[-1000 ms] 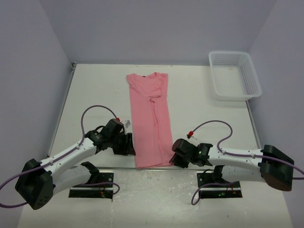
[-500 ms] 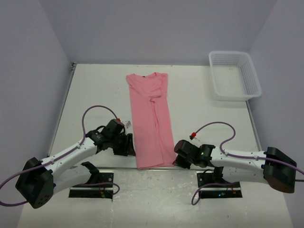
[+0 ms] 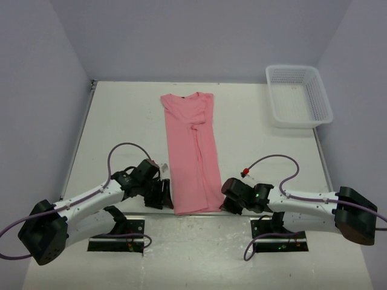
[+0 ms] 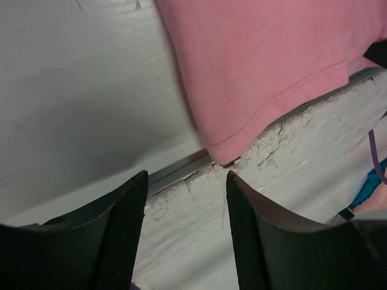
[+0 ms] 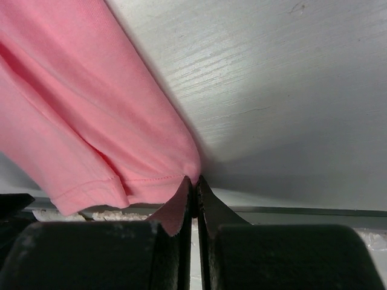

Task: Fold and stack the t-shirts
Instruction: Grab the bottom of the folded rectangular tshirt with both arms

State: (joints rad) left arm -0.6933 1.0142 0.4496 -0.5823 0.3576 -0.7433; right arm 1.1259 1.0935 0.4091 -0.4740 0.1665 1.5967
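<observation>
Down low, the left gripper (image 4: 184, 181) gapes wide, holding nothing. The hem corner of the plain salmon-pink thin-fabric t-shirt (image 3: 192, 151) lies just ahead of its fingertips. The right gripper (image 5: 192, 181) is pressed closed, tips against the opposite hem corner — whether fabric is caught, I cannot tell. Beyond both, the shirt stretches away as a long strip on the white table (image 3: 121, 121) — the white plastic mesh basket (image 3: 296, 121) sits well apart.

We see a white desk (image 3: 115, 121) boxed in by pale lavender walls (image 3: 199, 36) along its left, far and right edges; its near edge (image 4: 284, 151) shows cracked, chipped paint.
</observation>
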